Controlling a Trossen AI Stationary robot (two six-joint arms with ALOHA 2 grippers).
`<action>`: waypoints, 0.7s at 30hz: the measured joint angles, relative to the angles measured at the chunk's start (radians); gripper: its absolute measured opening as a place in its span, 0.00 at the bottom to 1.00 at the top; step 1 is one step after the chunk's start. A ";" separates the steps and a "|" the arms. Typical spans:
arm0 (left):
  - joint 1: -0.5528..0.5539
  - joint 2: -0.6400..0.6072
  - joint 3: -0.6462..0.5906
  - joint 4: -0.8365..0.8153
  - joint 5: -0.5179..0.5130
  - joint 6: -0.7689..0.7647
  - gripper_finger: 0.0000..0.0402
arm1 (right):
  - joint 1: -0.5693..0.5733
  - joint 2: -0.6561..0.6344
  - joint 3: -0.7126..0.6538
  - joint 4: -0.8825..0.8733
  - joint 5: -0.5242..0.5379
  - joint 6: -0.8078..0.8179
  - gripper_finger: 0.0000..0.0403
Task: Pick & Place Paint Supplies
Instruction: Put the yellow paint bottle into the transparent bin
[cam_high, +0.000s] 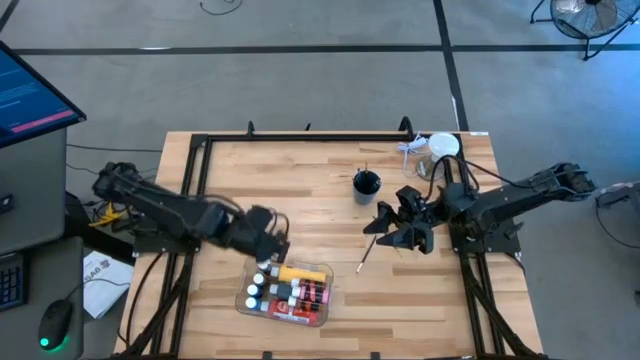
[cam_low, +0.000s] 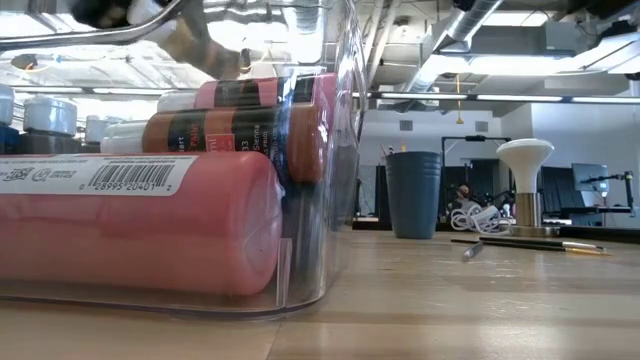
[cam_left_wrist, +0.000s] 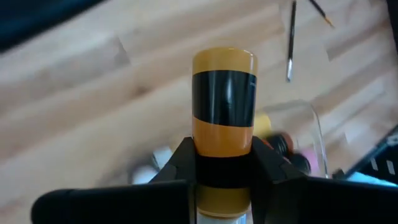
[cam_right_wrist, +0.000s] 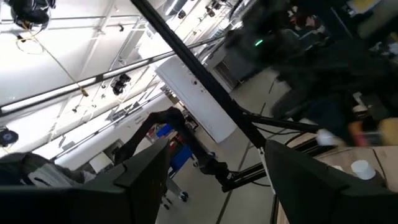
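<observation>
My left gripper is shut on the big yellow bottle with a black label, which sits above the far edge of the clear bin. In the bin lie several paint tubes and bottles, a thick pink-red tube and a brown one among them. Two thin dark brushes lie flat on the wood, to the right of the bin. My right gripper hovers open above the table, near the dark cup, touching nothing. In its wrist view it points up into the room. My left gripper pinches the yellow bottle between its two fingers, one on each side of the bottle's lower body. The bottle sticks out past the fingertips down toward the table. I cannot tell whether it rests on the tubes below.
The dark cup holds brushes and stands far of mid-table. A clear jar with a white lid and cables sit at the far right corner. A black frame rail runs along the far edge. Bare wood lies between the bin and the cup.
</observation>
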 joint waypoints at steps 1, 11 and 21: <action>-0.022 0.010 0.009 -0.003 -0.004 -0.027 0.09 | -0.006 0.000 0.000 -0.002 0.000 0.007 0.63; -0.225 0.204 0.099 -0.029 -0.065 -0.332 0.09 | -0.090 0.000 0.000 -0.040 0.000 0.089 0.63; -0.277 0.343 0.165 -0.133 -0.060 -0.425 0.09 | -0.149 0.000 0.000 -0.046 -0.001 0.139 0.63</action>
